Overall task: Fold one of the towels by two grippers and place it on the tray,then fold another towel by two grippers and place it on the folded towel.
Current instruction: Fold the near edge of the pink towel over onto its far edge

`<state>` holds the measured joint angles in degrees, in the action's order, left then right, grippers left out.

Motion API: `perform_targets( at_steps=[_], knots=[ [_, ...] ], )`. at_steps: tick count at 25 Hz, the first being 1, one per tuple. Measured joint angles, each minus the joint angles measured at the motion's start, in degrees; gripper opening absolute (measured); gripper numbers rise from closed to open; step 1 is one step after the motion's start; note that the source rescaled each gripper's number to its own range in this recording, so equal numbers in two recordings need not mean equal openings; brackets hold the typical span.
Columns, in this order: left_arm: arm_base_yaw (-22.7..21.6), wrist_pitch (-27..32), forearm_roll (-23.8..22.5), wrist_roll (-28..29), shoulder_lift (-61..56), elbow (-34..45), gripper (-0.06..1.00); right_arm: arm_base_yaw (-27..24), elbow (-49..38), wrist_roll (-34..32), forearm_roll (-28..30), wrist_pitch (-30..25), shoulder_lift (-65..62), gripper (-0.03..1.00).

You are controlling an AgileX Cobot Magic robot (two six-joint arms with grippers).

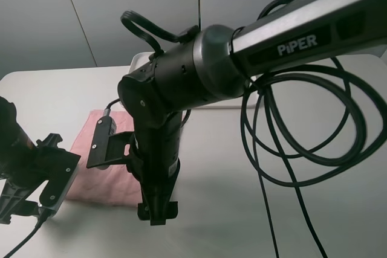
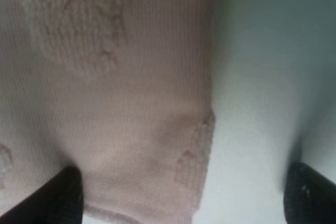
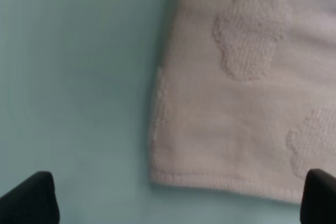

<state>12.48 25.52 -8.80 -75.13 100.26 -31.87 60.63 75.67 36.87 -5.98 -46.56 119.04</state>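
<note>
**Pink towel**: flat on the table, toward its near left corner; faint embossed pattern.

**Left gripper**: jaws wide apart, holding nothing, low over the towel's near left corner. One finger is above cloth, the other above bare table.

**Right gripper**: jaws wide apart, empty, pointing down at the towel's near right corner.

**Tray**: white, by the far edge, mostly hidden behind the right arm; contents cannot be told.

**Cables**: black, looped over the table's right side.

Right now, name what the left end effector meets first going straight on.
Likely the pink towel: its corner lies between the fingers of the open left end effector; depth is unclear.
</note>
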Motion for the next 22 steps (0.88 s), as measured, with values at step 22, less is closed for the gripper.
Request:
perform_targets(
  at_steps=[22],
  knots=[
    [0.0, -0.1, 0.0, 0.0, 0.0, 0.0, 1.0, 1.5, 0.0, -3.8, 0.9, 2.1, 4.6, 1.0]
  ],
)
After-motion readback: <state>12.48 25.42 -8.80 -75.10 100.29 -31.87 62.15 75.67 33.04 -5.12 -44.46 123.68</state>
